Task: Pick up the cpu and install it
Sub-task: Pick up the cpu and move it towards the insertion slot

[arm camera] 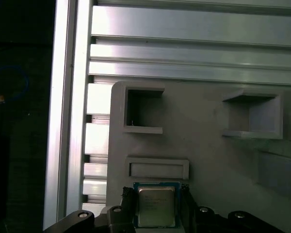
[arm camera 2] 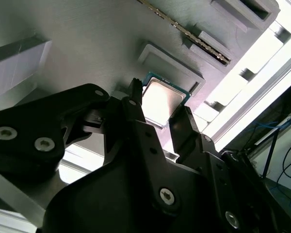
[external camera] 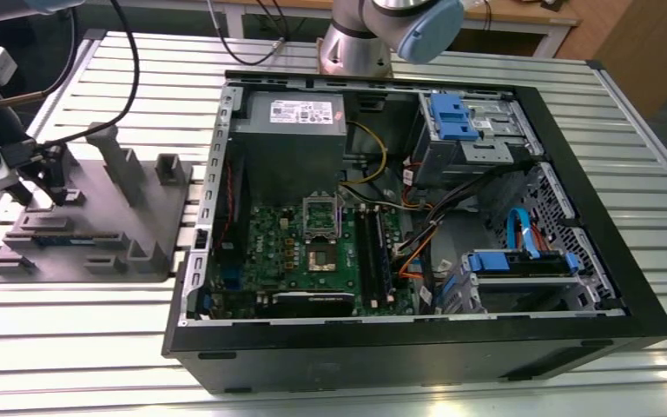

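Grips the cpu (arm camera: pixel 156 208) with end effector (external camera: pixel 44 195) pinched on its sides, low on grey fixture (external camera: pixel 136 221) near bench (external camera: pixel 79 347) edge.

In the second wrist view, the gripper (arm camera 2: pixel 160 96) hides part of the cpu (arm camera 2: pixel 163 101).

I count one cpu (arm camera: pixel 156 206) at my one gripper (arm camera 2: pixel 160 106). One grey tray (external camera: pixel 148 221) carries two posts (external camera: pixel 115 161) and, in the first wrist view, two square pockets (arm camera: pixel 143 110). At three o'clock from it in the exterior view sit one case (external camera: pixel 426 347), one board (external camera: pixel 299 252), one power supply (external camera: pixel 293 117) and two blue brackets (external camera: pixel 450 113), at the board's one and four o'clock.
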Controlling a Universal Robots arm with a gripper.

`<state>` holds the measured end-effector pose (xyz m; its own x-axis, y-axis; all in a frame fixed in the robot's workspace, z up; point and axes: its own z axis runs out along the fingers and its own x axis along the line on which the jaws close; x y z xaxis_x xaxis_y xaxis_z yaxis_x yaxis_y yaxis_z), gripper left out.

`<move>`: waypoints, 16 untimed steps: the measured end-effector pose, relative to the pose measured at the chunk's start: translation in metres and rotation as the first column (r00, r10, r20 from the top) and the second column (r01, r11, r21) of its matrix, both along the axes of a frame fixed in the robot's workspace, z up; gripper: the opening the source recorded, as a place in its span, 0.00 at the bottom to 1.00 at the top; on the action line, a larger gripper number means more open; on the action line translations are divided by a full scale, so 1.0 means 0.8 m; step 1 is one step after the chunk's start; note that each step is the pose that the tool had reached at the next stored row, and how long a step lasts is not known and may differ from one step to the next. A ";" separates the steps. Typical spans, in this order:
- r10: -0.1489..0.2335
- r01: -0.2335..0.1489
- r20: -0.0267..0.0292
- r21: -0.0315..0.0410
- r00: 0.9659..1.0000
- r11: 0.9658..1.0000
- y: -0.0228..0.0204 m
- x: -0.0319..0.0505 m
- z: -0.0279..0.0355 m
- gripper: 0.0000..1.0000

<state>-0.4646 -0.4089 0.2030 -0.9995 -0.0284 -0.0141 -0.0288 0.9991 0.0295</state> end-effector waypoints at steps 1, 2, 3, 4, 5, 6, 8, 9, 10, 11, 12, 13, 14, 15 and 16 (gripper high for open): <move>0.000 0.000 0.000 0.000 1.000 1.000 0.0000 0.000 0.0002 0.47; 0.000 0.000 0.000 0.000 1.000 1.000 0.0000 0.000 0.0005 0.47; 0.000 0.000 0.000 0.000 1.000 1.000 0.0000 0.000 0.0005 0.47; 0.000 0.000 0.000 0.000 1.000 1.000 0.0000 0.000 0.0008 0.47; 0.000 0.000 0.000 0.000 1.000 1.000 0.0000 0.000 0.0013 0.47; 0.000 0.000 0.000 0.000 1.000 1.000 0.0000 0.000 0.0014 0.47; 0.000 0.000 0.000 0.000 1.000 1.000 0.0000 0.000 0.0018 0.47; 0.000 0.000 -0.001 0.000 1.000 1.000 0.0000 0.000 0.0022 0.47; 0.000 0.000 0.000 0.000 1.000 1.000 0.0000 0.000 0.0024 0.47; 0.000 0.000 -0.001 0.000 1.000 1.000 0.0000 0.000 0.0028 0.47; 0.000 0.000 0.000 0.000 1.000 1.000 0.0000 0.000 0.0030 0.47; 0.000 0.000 0.000 0.000 1.000 1.000 0.0000 0.000 0.0033 0.47; 0.000 0.000 0.000 0.000 1.000 1.000 0.0000 0.000 0.0036 0.47; 0.000 0.000 0.000 0.000 1.000 1.000 0.0000 0.000 0.0039 0.47; 0.000 0.000 0.000 0.000 1.000 1.000 0.0000 0.000 0.0043 0.47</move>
<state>-0.4647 -0.4089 0.2064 -0.9995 -0.0283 -0.0137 -0.0287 0.9992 0.0294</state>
